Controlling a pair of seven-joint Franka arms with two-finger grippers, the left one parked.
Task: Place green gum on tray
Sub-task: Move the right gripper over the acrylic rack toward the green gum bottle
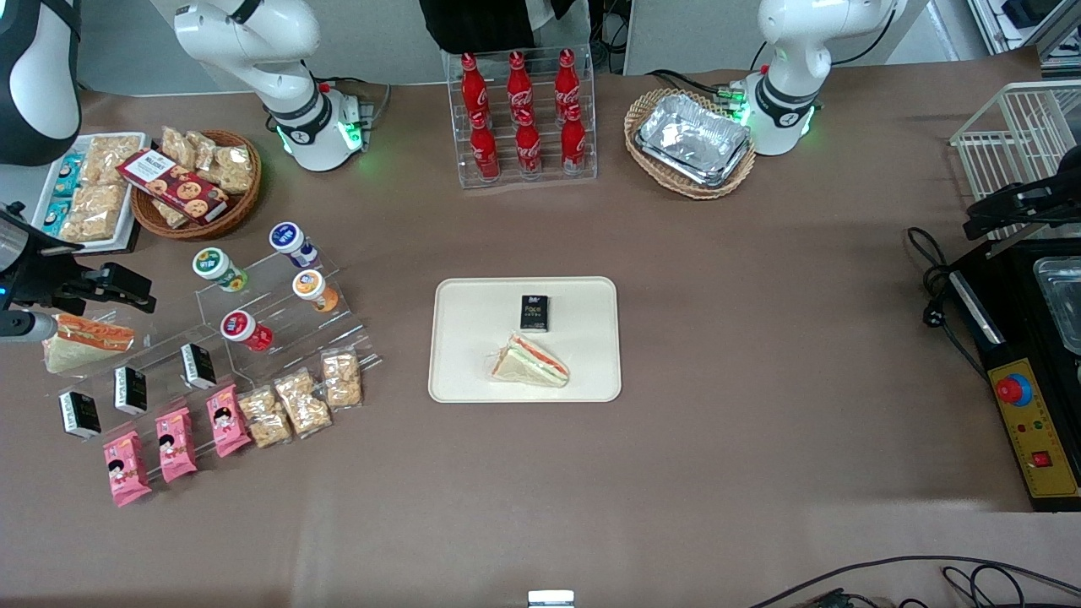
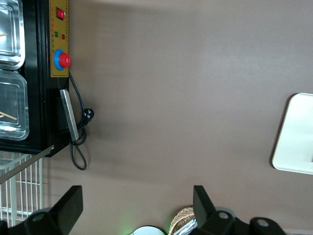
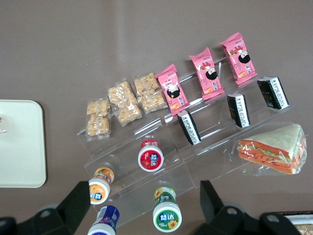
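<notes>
Gripper [image 1: 127, 287] raised above the clear stepped stand, fingers spread, holding nothing.

The green gum [image 1: 216, 267] stands on the clear stepped stand [image 1: 279, 317] toward the working arm's end of the table, well apart from the tray [image 1: 591, 371]. In the right wrist view the green gum [image 3: 167, 211] shows between the 2 spread fingers [image 3: 212, 200], lid facing the camera. On the same stand are the blue-lidded bottle [image 1: 291, 241], the orange-lidded bottle [image 1: 313, 288] and the red-lidded bottle [image 1: 245, 329], which is nearer to the front camera than the green gum. The tray lies at the table's middle and carries 1 wrapped sandwich [image 1: 530, 361] and 1 small black pack [image 1: 534, 312]. Nearer to the front camera than the bottles, 3 pink snack packs [image 1: 173, 452] lie in a row.
</notes>
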